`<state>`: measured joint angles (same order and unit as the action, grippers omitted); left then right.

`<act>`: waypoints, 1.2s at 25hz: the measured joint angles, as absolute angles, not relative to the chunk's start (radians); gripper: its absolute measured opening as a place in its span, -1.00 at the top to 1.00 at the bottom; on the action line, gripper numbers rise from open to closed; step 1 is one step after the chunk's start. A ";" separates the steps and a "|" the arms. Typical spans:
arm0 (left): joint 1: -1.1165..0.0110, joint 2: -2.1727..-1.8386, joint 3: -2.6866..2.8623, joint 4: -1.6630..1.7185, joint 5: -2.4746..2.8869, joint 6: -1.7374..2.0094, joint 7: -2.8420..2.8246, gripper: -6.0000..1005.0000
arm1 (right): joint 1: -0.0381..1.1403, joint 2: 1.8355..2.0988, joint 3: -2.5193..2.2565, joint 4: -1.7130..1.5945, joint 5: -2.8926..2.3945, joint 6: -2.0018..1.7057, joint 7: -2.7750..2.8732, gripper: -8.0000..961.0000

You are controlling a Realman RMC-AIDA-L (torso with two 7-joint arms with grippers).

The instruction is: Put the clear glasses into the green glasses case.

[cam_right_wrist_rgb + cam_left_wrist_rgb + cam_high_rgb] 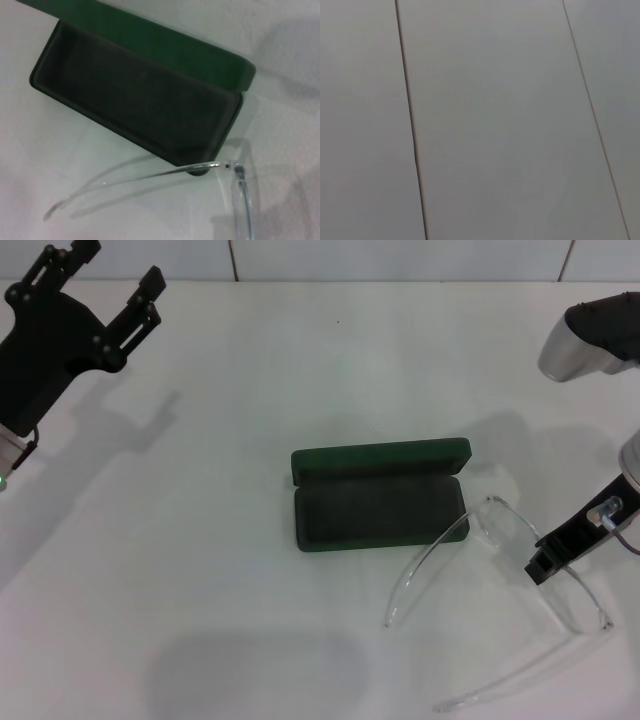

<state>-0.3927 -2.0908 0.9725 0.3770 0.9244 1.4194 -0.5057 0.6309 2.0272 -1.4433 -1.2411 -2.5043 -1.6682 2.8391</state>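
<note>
The glasses (520, 580) lie nearest, arms unfolded and spread toward the camera, to the right of and just in front of the case (380, 495); one clear arm reaches up to the case's right front corner, and in the right wrist view that arm crosses just over the corner, though whether it touches cannot be told. The case sits open in the middle of the white tabletop (250, 390), lid standing at the back, grey lining bare. The right gripper (560, 545) is down at the glasses' front bar, about midway along it; whether it is clenched on the frame or merely beside it cannot be told from here. The left gripper (105, 305) hangs parked at the far left, well clear, fingers spread and holding nothing; its wrist camera shows only plain panels. The step in hand looks like the pick-up of the glasses. Next would come a secure hold on the frame, a lift, a short carry left over the case, and lining the frame's length with the tray; the spread arms will likely need folding or careful placing to fit.
</note>
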 joint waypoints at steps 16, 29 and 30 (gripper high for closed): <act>-0.377 -2.091 0.972 0.373 0.899 1.480 -0.504 -0.46 | 0.575 2.020 -1.401 -1.348 -2.481 -1.670 2.735 0.74; -0.432 -2.102 0.979 0.183 0.767 1.582 -0.477 -0.45 | 0.461 2.018 -0.854 -1.292 -2.188 -1.849 2.086 0.75; -0.445 -2.103 0.979 0.155 0.754 1.590 -0.457 -0.45 | 0.460 2.014 -0.796 -1.253 -2.163 -1.866 2.022 0.75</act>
